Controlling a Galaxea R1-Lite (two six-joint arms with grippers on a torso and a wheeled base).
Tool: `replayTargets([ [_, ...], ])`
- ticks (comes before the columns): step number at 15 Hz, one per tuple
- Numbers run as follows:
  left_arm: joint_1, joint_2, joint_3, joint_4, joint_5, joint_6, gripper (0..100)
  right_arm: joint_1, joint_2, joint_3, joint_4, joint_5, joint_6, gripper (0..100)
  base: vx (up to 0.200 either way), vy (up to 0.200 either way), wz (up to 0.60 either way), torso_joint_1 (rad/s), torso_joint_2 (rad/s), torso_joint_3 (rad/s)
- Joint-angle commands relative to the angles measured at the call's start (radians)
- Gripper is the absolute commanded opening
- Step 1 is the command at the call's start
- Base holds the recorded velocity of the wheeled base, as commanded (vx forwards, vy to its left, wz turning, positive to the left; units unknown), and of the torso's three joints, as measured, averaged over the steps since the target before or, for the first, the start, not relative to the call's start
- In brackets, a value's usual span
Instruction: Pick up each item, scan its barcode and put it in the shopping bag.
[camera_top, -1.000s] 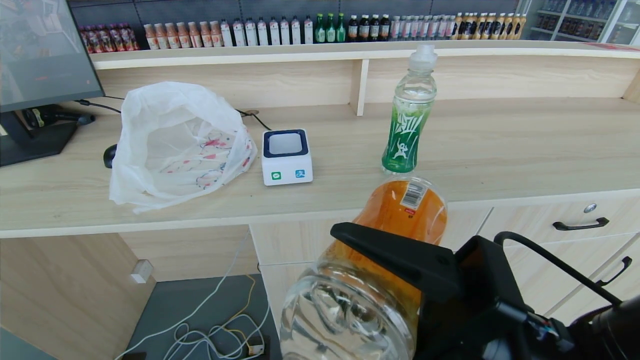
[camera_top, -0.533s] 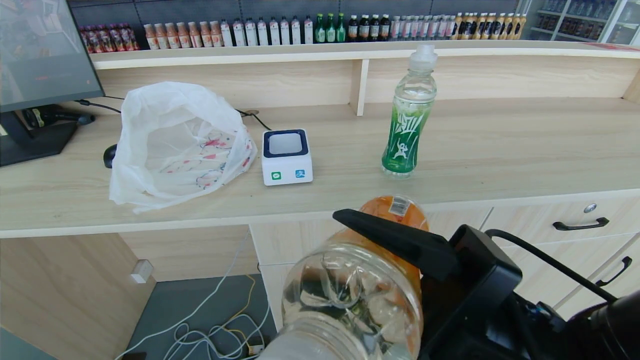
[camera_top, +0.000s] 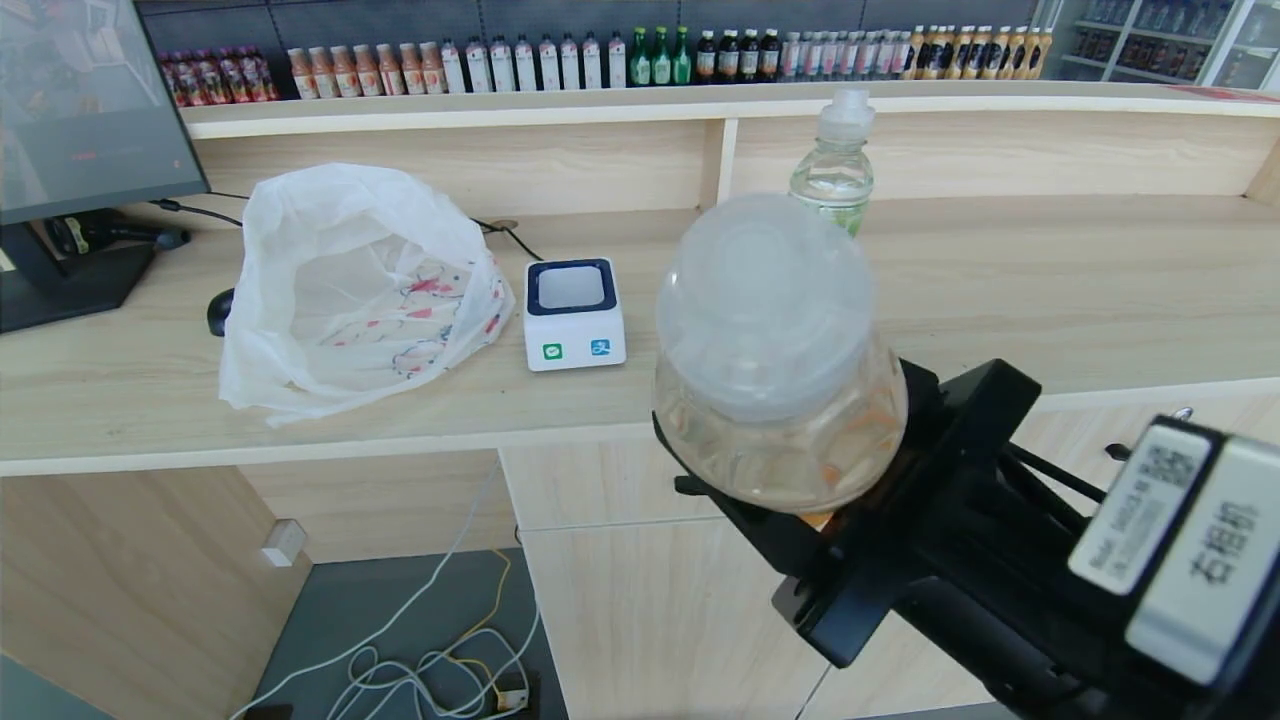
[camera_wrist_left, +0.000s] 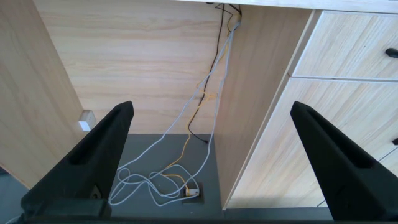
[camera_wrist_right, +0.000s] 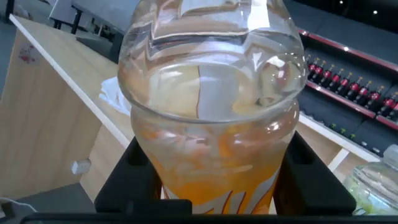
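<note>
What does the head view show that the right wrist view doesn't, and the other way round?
Head view adds the scanner and the mouse. Right wrist view adds a plain look at the orange drink in the bottle and both fingers against its sides. Both share the bottle clamped in the right gripper, the bag and the counter.

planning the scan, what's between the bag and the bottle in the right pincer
In the head view, the white scanner box stands on the counter between the bag and the held bottle.
</note>
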Motion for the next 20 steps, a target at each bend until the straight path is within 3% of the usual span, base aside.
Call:
replayTargets([
  [1, 0.000, 0.000, 0.000, 0.000, 0.000, 0.000, 100, -0.030, -0.003, -0.033, -0.001, -0.038, 0.095, 0, 0.000, 0.000, 0.00, 0.000, 0.00, 0.000],
  [4, 0.000, 0.001, 0.000, 0.000, 0.000, 0.000, 100, -0.070, -0.006, -0.064, 0.022, -0.087, 0.283, 0, 0.000, 0.000, 0.00, 0.000, 0.00, 0.000],
  [9, 0.000, 0.000, 0.000, 0.000, 0.000, 0.000, 100, -0.256, -0.004, -0.131, 0.183, -0.081, 0.566, 0, 0.000, 0.000, 0.00, 0.000, 0.00, 0.000],
  [14, 0.000, 0.000, 0.000, 0.000, 0.001, 0.000, 100, -0.323, -0.001, -0.288, 0.320, -0.080, 0.661, 0, 0.000, 0.000, 0.00, 0.000, 0.00, 0.000],
  [20, 0.000, 0.001, 0.000, 0.000, 0.000, 0.000, 100, -0.329, 0.023, -0.269, 0.242, -0.098, 0.735, 0, 0.000, 0.000, 0.00, 0.000, 0.00, 0.000],
])
